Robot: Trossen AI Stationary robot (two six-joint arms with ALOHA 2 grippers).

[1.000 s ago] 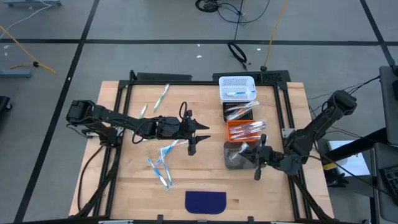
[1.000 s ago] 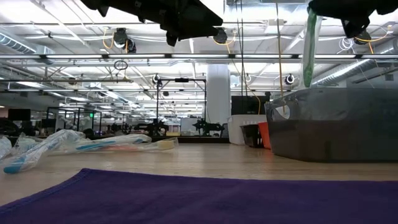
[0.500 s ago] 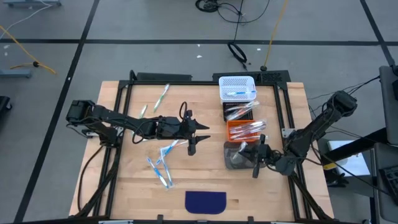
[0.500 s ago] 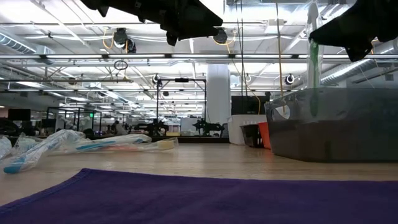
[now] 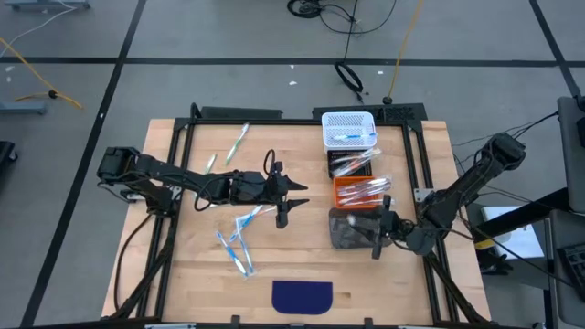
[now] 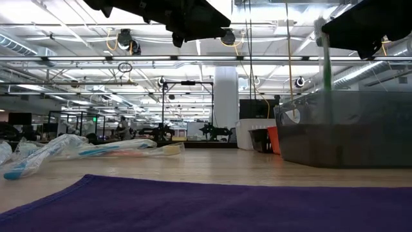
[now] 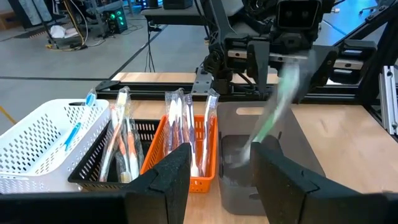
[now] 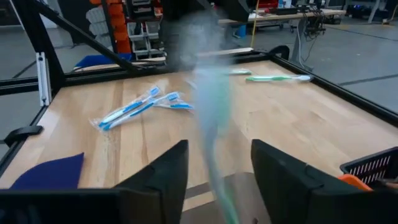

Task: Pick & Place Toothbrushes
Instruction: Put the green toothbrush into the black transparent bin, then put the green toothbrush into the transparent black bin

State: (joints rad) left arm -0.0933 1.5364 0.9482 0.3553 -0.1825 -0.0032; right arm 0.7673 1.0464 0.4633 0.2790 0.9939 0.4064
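A green toothbrush (image 7: pixel 271 112) in a clear wrapper shows as a blur, upright and partly inside the grey bin (image 5: pixel 352 230). My right gripper (image 8: pixel 217 180) stands open just above it at the bin's right edge (image 5: pixel 380 235); the toothbrush streaks through the gap (image 8: pixel 208 124) between its fingers. My left gripper (image 5: pixel 291 203) hangs open over the table's middle, with nothing between its fingers (image 7: pixel 217 186). Loose blue toothbrushes (image 5: pixel 238 245) and green ones (image 5: pixel 238 142) lie flat on the wooden table.
A white basket (image 5: pixel 348 128), a black bin (image 5: pixel 352 163) and an orange bin (image 5: pixel 359 192), each with wrapped toothbrushes, stand in a row behind the grey bin. A purple cloth (image 5: pixel 303 296) lies at the near edge. A metal frame (image 5: pixel 416 164) borders the table.
My right gripper has sunk a little toward the grey bin. The green toothbrush, which hung tilted below it above the bin, has turned upright and gone down end-first into the bin; it now blurs between the fingers.
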